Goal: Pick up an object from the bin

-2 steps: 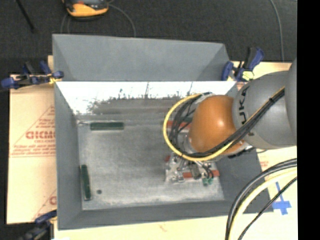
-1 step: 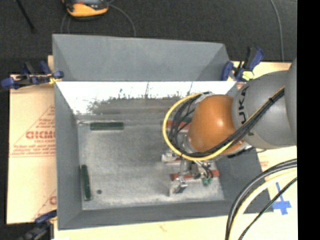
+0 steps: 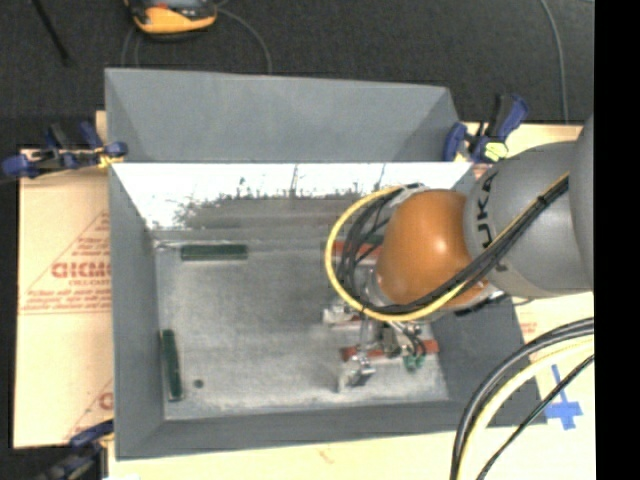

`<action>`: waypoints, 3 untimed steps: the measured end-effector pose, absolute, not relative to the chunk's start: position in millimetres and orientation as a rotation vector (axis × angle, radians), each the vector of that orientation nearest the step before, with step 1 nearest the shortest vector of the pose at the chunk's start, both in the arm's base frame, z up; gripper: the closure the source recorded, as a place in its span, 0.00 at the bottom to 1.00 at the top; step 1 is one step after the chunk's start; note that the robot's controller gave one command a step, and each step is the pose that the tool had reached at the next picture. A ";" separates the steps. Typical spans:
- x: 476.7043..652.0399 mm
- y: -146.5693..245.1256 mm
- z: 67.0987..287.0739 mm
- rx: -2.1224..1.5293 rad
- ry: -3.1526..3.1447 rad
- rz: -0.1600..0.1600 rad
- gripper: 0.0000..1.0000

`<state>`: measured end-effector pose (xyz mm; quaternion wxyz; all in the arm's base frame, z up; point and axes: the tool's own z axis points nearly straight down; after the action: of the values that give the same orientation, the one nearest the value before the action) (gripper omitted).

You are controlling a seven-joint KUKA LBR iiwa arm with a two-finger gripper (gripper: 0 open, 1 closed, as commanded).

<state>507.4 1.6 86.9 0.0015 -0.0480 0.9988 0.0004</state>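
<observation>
Camera view is showing the gripper point(image 3: 365, 366) hanging low over the bin's point(image 3: 300, 418) right floor, claw state indeterminable, a dark green bar point(image 3: 213, 252) and a second bar point(image 3: 172, 365) lying well apart leftward, so I am advising centring squarely before closing.

We spot orange-yellow handheld gadget point(image 3: 168, 3), dark screen, lying on dark floor point(image 3: 330, 18) up top, thin cable point(image 3: 264, 43) trailing off it.

Gripper point(image 3: 360, 366) half under orange cover point(image 3: 425, 243)
</observation>
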 end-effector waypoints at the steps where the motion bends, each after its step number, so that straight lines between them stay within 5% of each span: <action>1: 516.1 -37.2 79.4 -0.237 3.127 0.003 0.00; 2: 515.3 -62.6 79.6 -0.312 3.142 0.000 1.00; 3: 515.4 -62.6 79.6 -0.311 3.142 0.001 1.00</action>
<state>515.4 -62.6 79.6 -0.0078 -0.0985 0.9951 0.0002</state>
